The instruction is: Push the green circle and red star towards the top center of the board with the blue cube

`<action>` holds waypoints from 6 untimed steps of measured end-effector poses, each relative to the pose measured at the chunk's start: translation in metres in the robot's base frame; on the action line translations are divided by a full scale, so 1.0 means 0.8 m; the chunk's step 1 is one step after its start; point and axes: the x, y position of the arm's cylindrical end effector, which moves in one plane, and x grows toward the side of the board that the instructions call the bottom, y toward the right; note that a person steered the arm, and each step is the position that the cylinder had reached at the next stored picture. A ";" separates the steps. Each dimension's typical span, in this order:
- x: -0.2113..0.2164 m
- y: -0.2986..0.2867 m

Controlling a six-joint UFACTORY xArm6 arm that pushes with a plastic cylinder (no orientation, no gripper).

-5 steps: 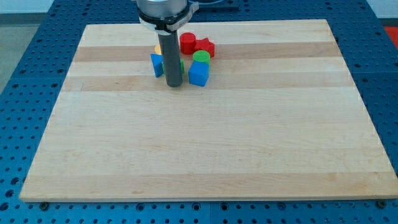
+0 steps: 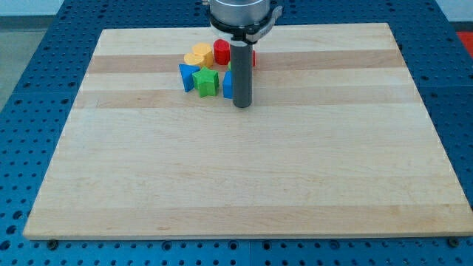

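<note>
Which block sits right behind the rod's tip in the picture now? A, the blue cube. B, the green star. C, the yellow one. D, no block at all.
A: my tip rests on the board directly in front of the blue cube, whose left edge peeks out beside the rod, while the green star and the yellow block lie further to the view's left.

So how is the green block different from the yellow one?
The green block looks star-shaped with points, while the yellow block looks rounded. The green block sits nearer the view's bottom, closer to my tip; the yellow block sits nearer the view's top. Both rest on the wooden board, to the left of my rod.
</note>
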 end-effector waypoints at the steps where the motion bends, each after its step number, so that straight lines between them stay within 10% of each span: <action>1: -0.002 -0.001; 6: 0.011 -0.003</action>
